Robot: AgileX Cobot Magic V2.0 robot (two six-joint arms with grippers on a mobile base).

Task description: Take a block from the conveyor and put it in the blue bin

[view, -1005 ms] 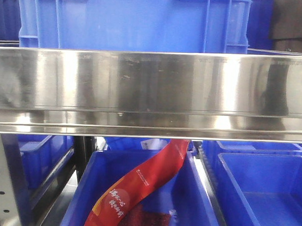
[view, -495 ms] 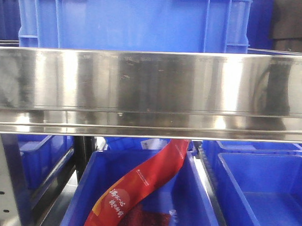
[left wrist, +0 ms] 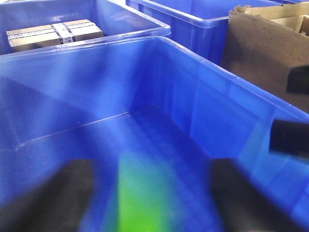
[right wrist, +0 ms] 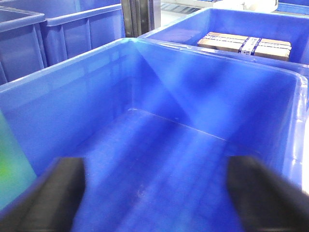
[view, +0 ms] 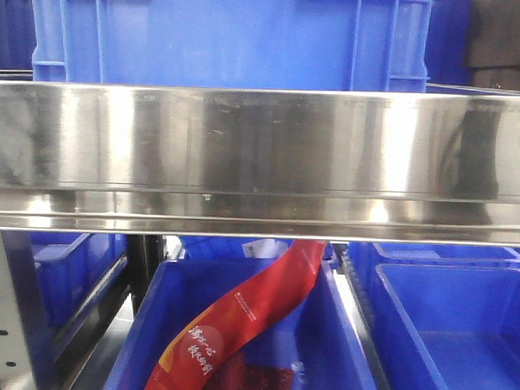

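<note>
1. Blue bin (left wrist: 203,101), seen by the left wrist camera: large, open-topped, directly beneath and ahead of the left pincer (left wrist: 149,198). Bare ribbed floor. The right wrist view shows a bin of the same kind below the right pincer (right wrist: 154,193); I cannot tell whether it is the same one.
2. Steel rail (view: 262,152), front view: a broad polished band across the whole frame, a blue crate (view: 224,34) above it, lower bins (view: 444,324) below. A red banner (view: 246,320) drapes into the middle lower bin. Neither pincer shows in this view.
3. Cardboard carton (left wrist: 260,53): brown, beyond the bin's right wall as the left pincer sees it.
4. Taped box (left wrist: 53,33): lies in the neighbouring bin past the far wall, ahead and left of the left pincer.
5. Left pincer: jaws spread wide, dark and blurred at the frame's bottom.
6. Right pincer: jaws apart, nothing between them.
7. Block (left wrist: 140,193): a blurred green shape between the left pincer's jaws, over the bin floor; contact with either jaw cannot be told.
</note>
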